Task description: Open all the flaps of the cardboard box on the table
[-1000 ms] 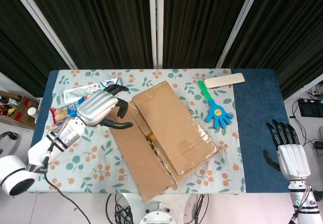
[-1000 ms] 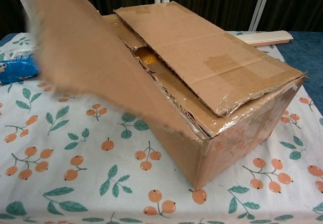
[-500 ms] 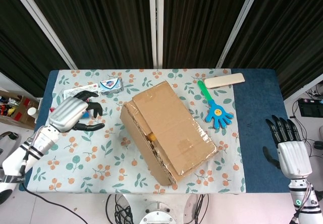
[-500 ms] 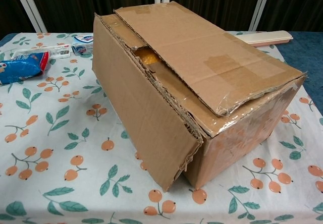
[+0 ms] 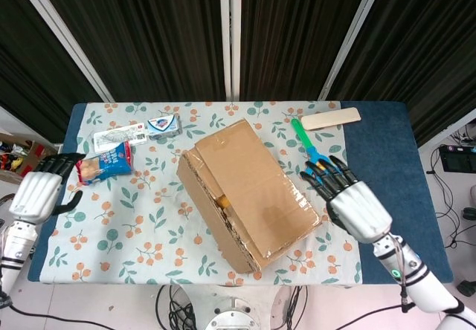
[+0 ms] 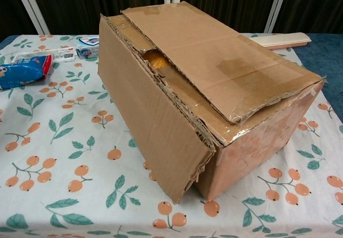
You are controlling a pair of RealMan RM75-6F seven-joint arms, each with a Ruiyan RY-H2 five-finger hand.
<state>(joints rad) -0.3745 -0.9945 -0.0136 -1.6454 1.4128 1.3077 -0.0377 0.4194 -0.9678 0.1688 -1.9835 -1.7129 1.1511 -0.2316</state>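
Observation:
The cardboard box [image 5: 245, 192] [image 6: 214, 88] sits at the middle of the table, set at an angle. Its left long flap [image 6: 150, 120] hangs down over the box's side. Its right long flap [image 5: 253, 174] lies flat on top, and a gap beside it shows something yellow [image 6: 155, 61] inside. My left hand [image 5: 41, 192] hangs open at the table's left edge, far from the box. Just right of the box my right hand [image 5: 349, 200] is open, fingers spread, pointing toward the flat flap. Neither hand shows in the chest view.
A blue and green hand-shaped clapper toy [image 5: 312, 155] lies partly under my right hand. A beige bar [image 5: 331, 118] lies at the back right. A blue and red snack bag [image 5: 104, 163], a flat white packet [image 5: 119, 133] and a small soap pack [image 5: 163, 124] lie at the back left.
The left flap dropped from raised to hanging down the box's side. My left hand let go and drew back to the table's left edge. My right hand moved in beside the box.

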